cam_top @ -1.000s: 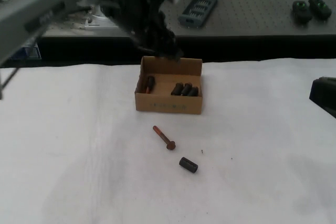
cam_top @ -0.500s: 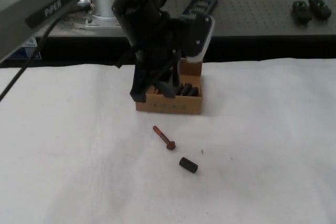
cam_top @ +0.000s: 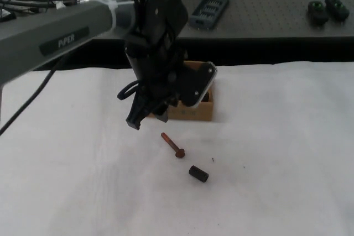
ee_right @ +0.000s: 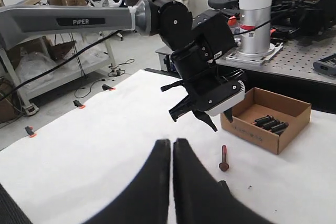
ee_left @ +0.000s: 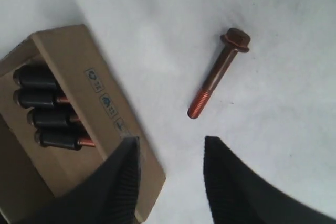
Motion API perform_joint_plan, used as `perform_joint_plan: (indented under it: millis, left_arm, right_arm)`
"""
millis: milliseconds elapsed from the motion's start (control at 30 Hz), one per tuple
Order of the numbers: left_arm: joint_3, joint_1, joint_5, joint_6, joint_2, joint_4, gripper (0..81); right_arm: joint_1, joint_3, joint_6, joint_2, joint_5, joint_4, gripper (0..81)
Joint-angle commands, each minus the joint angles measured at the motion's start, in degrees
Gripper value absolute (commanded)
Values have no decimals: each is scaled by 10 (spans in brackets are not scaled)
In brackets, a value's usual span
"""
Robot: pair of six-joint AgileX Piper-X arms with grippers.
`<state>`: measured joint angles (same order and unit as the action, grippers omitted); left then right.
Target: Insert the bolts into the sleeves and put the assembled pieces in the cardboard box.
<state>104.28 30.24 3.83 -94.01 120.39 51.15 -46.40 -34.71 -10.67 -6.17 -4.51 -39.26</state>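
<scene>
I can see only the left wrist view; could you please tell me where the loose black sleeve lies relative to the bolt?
Observer: The short black cylindrical sleeve lies on the white cloth, apart from the copper-coloured flanged bolt, just beyond its head, on the side away from the brown cardboard box.
Operator: Thank you. Is the right gripper free?
Observer: Yes, the right gripper is shut and empty.

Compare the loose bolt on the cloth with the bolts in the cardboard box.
The loose bolt is bare; the boxed bolts wear black sleeves. The loose bolt lies alone on the white cloth; the boxed bolts lie side by side in the cardboard box. Both are copper-coloured.
</scene>
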Motion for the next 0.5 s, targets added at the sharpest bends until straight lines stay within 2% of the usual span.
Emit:
perform_joint_plan:
  millis: [0, 133, 467]
  left_arm:
    - [-4, 2, -9, -29, 2, -10, 300]
    - [-4, 4, -18, -40, 19, -4, 300]
    - [-5, 18, 16, -42, 48, 12, 300]
  right_arm:
    - [3, -3, 5, 1, -6, -4, 25]
    - [3, -3, 5, 24, -6, -4, 25]
    - [3, -3, 4, 31, -4, -7, 25]
